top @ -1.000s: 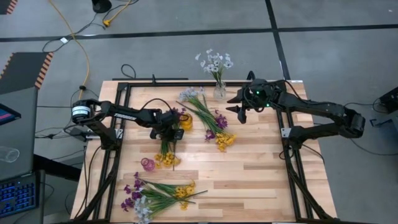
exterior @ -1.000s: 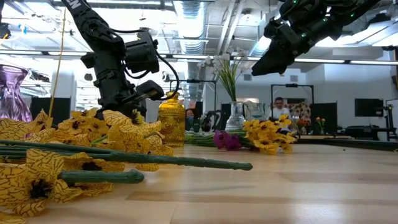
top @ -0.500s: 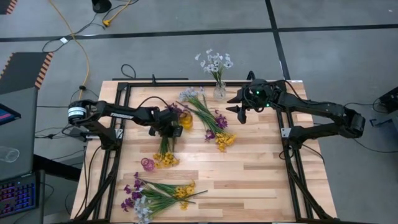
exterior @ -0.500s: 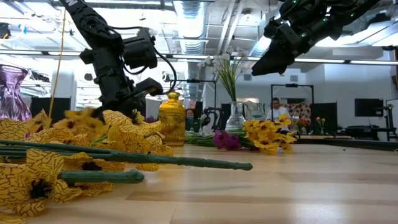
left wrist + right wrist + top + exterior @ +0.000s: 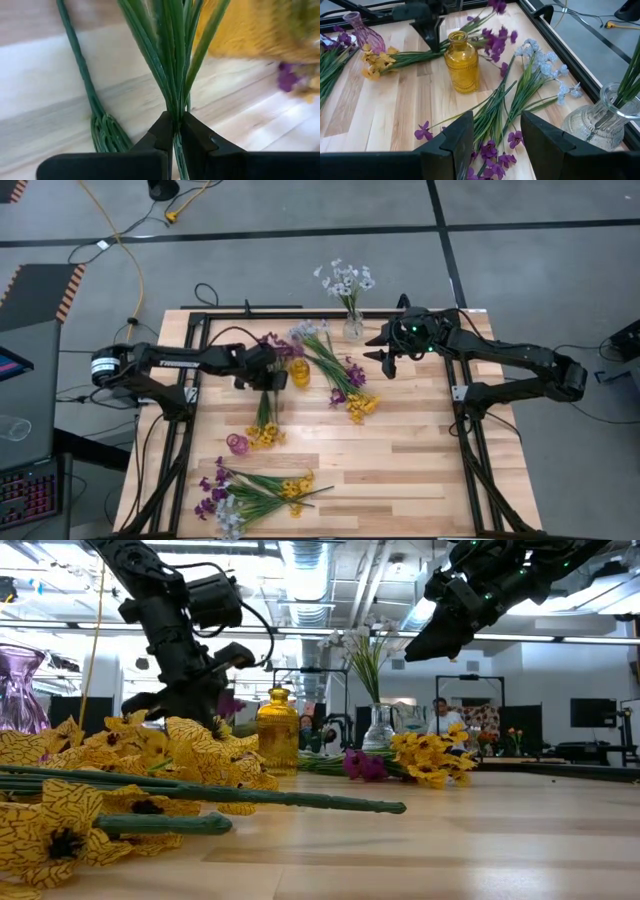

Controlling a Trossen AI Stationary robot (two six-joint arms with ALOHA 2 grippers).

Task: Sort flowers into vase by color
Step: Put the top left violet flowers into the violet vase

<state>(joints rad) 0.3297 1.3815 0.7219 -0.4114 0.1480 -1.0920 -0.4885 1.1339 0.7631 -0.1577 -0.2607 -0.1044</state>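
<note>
left tool [image 5: 174, 131] is pinching a purple flower [image 5: 272, 345] by its stems; the yellow vase [image 5: 299, 372] is sitting just to its right. right tool [image 5: 496, 131] is hanging released, farther off.

Grey concrete floor [image 5: 300, 220] all around, crossed by dark tape lines. Yellow cable [image 5: 130, 255] snaking down from the upper left of the high view. Striped hazard mat [image 5: 40, 290] at the left edge, with a keyboard [image 5: 30, 498] at lower left. Pale wooden surface [image 5: 400, 470] in the centre. In the low view: ceiling ducts and bright lamps [image 5: 310, 560] overhead, dark monitors [image 5: 590, 712] at right, a person [image 5: 441, 712] seated in the distance.
</note>
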